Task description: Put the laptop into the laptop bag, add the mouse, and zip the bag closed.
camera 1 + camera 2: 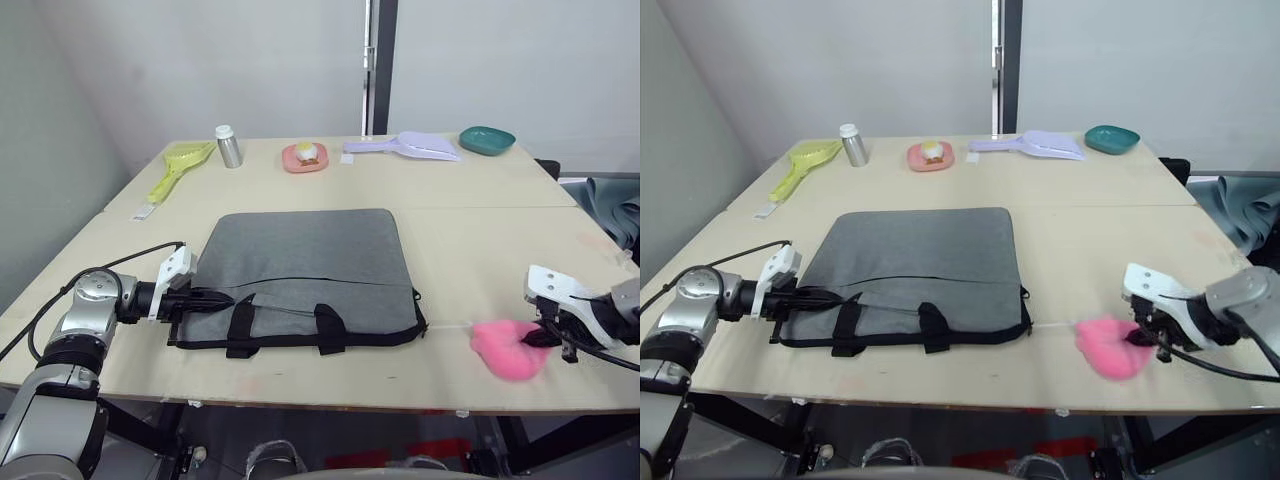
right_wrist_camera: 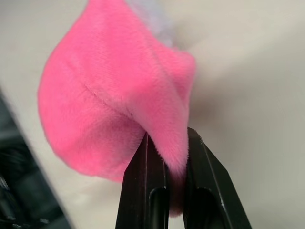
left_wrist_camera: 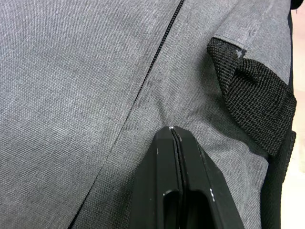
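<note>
The grey laptop bag lies flat in the middle of the table, black handles toward the near edge and its black zipper running across. My left gripper rests on the bag's near left part, shut, with the fabric puckered at its tips. Off the bag's right corner, my right gripper is shut on a soft pink blob. A thin white cord runs from the blob to that corner. The laptop and the mouse are out of view.
Along the table's far edge stand a yellow-green scoop, a metal bottle, a pink plate with food, a lavender scoop and a teal bowl. Grey cloth hangs off the right side.
</note>
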